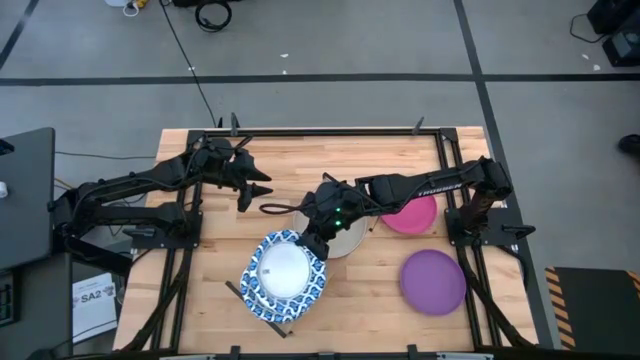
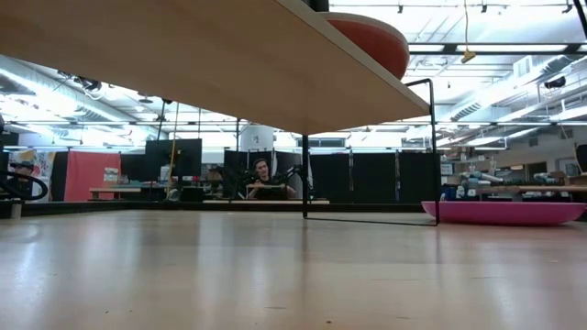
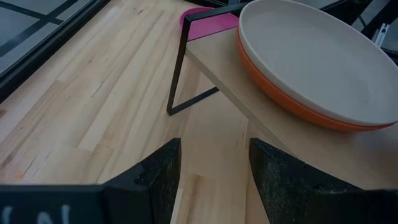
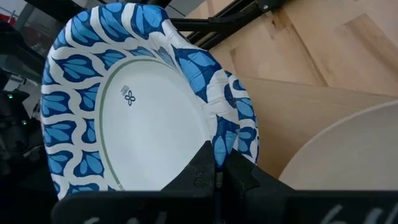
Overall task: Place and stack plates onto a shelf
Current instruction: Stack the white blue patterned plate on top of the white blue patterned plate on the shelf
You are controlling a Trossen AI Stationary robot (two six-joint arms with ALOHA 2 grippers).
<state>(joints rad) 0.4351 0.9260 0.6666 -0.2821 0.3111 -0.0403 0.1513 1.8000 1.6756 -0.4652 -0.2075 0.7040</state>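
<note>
The right gripper pinches the rim of a blue-patterned white paper plate, apparently stacked above the wooden shelf; the left gripper waits, partly open.

light: bright, even overhead | glare: ceiling strips in low view | shadows: soft | blur: slight

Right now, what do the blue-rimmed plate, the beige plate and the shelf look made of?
Blue-rimmed plate: likely paper; matte, printed leaf pattern, and the rim crumples where the right hand pinches it.
Beige plate: likely hard plastic or glazed ceramic; smooth with a soft sheen, can't tell which.
Shelf: light wood board, visible grain, on thin black metal rod legs.
</note>
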